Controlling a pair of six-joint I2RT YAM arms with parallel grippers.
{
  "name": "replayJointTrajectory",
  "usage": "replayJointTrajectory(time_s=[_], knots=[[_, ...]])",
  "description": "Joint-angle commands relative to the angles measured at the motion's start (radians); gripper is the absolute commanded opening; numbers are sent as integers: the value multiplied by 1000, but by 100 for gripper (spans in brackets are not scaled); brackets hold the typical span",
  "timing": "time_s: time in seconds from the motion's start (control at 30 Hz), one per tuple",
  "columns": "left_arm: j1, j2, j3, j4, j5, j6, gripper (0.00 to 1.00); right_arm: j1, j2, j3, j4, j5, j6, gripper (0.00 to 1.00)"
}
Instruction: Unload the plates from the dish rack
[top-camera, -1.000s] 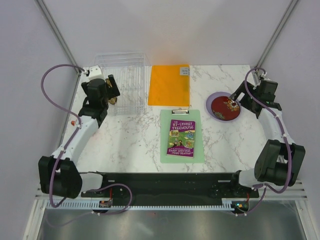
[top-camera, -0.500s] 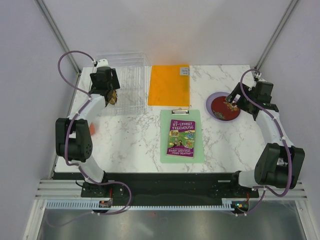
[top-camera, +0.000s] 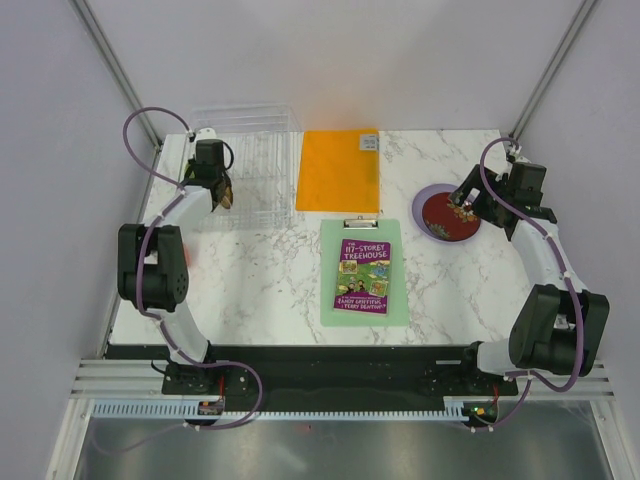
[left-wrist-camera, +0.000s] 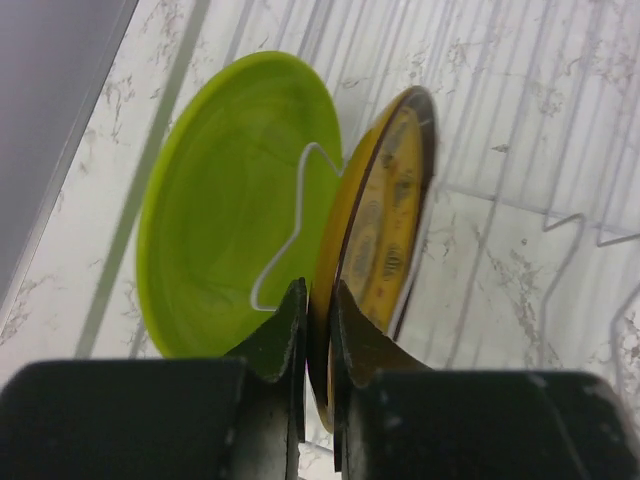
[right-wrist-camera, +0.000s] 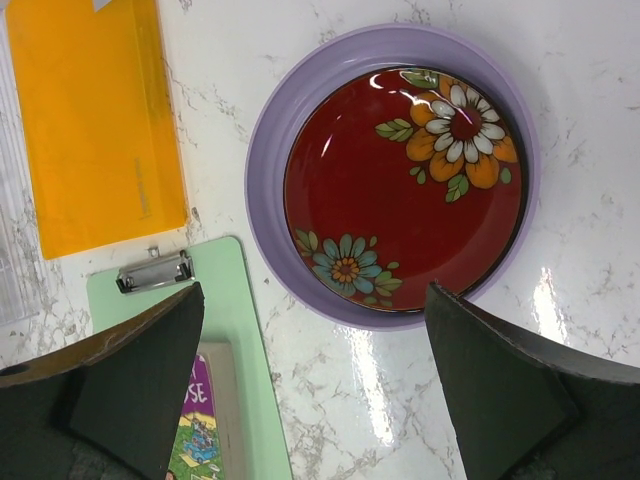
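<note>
The clear dish rack (top-camera: 255, 165) stands at the table's back left. In the left wrist view, a lime green plate (left-wrist-camera: 215, 215) and a yellow patterned plate (left-wrist-camera: 385, 225) stand on edge between its tines (left-wrist-camera: 300, 215). My left gripper (left-wrist-camera: 318, 296) is shut on the yellow plate's rim; from above it (top-camera: 219, 190) sits at the rack's left end. On the right, a dark red patterned plate (right-wrist-camera: 400, 180) lies inside a lilac plate (right-wrist-camera: 268, 200). My right gripper (right-wrist-camera: 312, 300) hangs open just above and beside them, holding nothing.
A flat orange sheet (top-camera: 339, 170) lies beside the rack. A green clipboard (top-camera: 362, 300) carrying a purple book (top-camera: 362, 275) lies mid-table, close to the stacked plates (top-camera: 447, 213). Grey walls close in the left and right sides.
My left arm reached further into the rack and its jaws went from wide to shut on the yellow plate's rim. The right gripper shifted slightly left, still open.
</note>
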Motion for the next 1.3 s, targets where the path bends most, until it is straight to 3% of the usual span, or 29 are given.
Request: replayJointTrajectory(time_s=[0.0, 0.23, 0.53, 0.67, 0.77, 1.0, 1.1, 1.27], knots=[[4, 2, 25, -5, -22, -26, 5, 2, 1, -10, 30, -17, -11, 98], [-4, -72, 34, -19, -67, -21, 2, 3, 11, -14, 34, -26, -9, 98], [-73, -166, 123, -6, -274, 141, 2, 25, 5, -12, 22, -1, -23, 98], [-93, -238, 128, -6, -290, 190, 2, 42, -22, 5, -4, 32, -35, 98], [-106, -301, 106, -61, -215, 128, 2, 62, -51, 14, -15, 37, -41, 98], [-117, -514, -105, -143, 371, -167, 2, 149, -110, -29, 118, -139, 66, 98], [-143, -542, -185, -94, 524, -268, 2, 203, -110, -56, 217, -196, 141, 98], [-212, -519, -240, -20, 604, -369, 2, 368, -93, -76, 365, -208, 230, 98]])
